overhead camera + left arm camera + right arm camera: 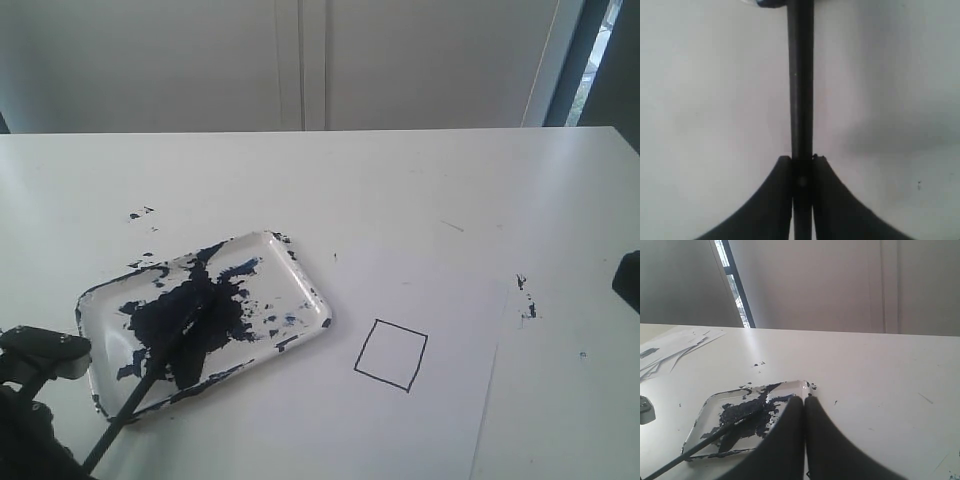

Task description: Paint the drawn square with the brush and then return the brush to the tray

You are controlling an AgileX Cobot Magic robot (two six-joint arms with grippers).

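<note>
White table: L hand pinching brush shaft; R hand fully closed.

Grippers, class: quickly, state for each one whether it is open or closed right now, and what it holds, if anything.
Left gripper: closed on the brush.
Right gripper: closed, holding nothing.

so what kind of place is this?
Probably an office or lab test bench: plain white table, blank wall panels with a window strip, and a staged painting setup of tray, brush and drawn square.
</note>
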